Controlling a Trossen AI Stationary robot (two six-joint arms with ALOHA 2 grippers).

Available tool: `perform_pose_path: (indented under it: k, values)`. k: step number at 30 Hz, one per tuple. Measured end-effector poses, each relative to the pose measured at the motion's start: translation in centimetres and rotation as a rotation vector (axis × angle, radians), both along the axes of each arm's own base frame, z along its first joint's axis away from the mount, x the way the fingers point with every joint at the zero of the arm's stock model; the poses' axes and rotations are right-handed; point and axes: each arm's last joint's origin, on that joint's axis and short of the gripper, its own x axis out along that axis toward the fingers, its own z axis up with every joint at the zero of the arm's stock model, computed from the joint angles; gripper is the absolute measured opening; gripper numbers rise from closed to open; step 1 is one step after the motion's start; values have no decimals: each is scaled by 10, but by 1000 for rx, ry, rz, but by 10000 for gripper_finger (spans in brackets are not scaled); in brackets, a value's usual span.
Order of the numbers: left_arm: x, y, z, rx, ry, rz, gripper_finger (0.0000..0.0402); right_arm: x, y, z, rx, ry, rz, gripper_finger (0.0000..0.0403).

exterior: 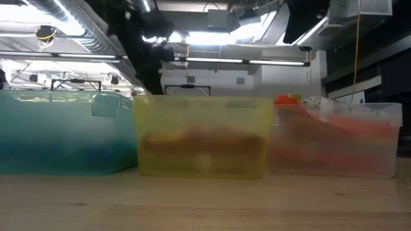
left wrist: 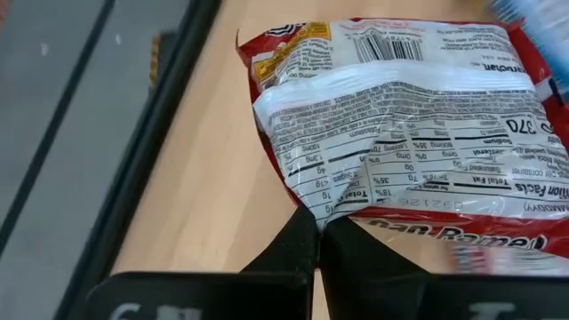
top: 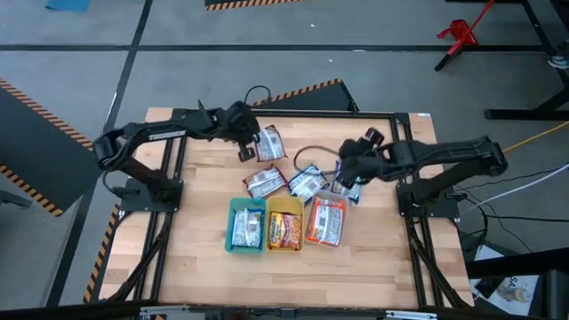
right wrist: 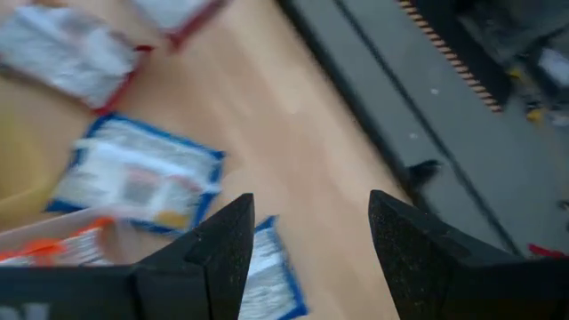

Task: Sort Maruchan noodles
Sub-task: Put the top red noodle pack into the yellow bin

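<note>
Step in hand: a pick. The left gripper (top: pixel 246 149) is set over the far half of the tabletop (top: pixel 373 253), a little left of centre, clamped on the edge of a red-trimmed packet (left wrist: pixel 409 124). In the left wrist view the fingers (left wrist: pixel 293 249) are seen pressed together w/ the packet's wrapper edge pinched between them; the packet hangs label-side down, nutrition panel up. It is already lifted off the wood.

The right gripper (top: pixel 345 180) is held over the loose packets right of centre, jaws apart, nothing between them. A blue-edged packet (right wrist: pixel 133 182) is seen just ahead of its fingers, another partly under them.

Trays: three in a row at the near-centre — green tray (top: pixel 233 240) w/ a blue-white packet, yellow tray (top: pixel 284 206) w/ a dark red/brown one, clear tray (top: pixel 313 238) w/ an orange one. Approx. three or four packets lie loose between the grippers and the trays, incl. another red-trimmed one (top: pixel 264 182).

Judged: sorting is part done. Next move calls for the pinched packet to be carried toward the near side and released over the tray matching its red colour, prob. the yellow one. An edge pinch on thin film is weak, so slip or swing is to be watched for.
</note>
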Motion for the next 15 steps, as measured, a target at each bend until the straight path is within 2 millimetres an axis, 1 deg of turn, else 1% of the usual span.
perform_pose_path:
  k: [4,7,9,15]
  values:
    - [-2,-22,22,10,-88,-57,0,-12,-21,9,-39,-7,-76,209]
    - [-1,-40,32,-22,-148,-116,0,-20,-35,15,-57,-11,-116,209]
    - [2,-53,36,-59,-187,-153,0,-24,-45,18,-65,-9,-138,209]
    - [21,-97,41,-106,-290,-272,0,-30,-67,20,-64,28,-159,209]
